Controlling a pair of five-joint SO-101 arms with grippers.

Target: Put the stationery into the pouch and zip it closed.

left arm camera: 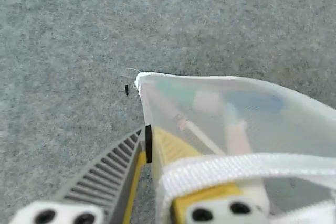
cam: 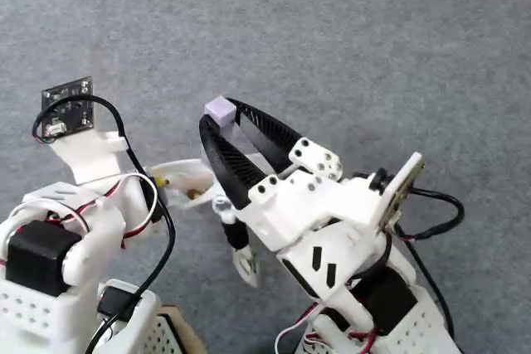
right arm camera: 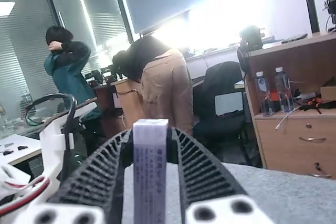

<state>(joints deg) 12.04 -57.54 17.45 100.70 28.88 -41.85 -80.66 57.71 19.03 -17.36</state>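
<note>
Where the right hand (right arm camera: 150, 132) pinches, the eraser (right arm camera: 150, 177) sits.

On table (cam: 373, 55), near the middle: pouch (cam: 184, 178), between the two arms. At its left, left gripper (left arm camera: 148, 142), clamped on the pouch's edge. Inside pouch: stationery (left arm camera: 210, 103). Farther off and slightly right of pouch: eraser (cam: 220, 109), pinched between tips of right gripper (cam: 221, 115), above table.
</note>
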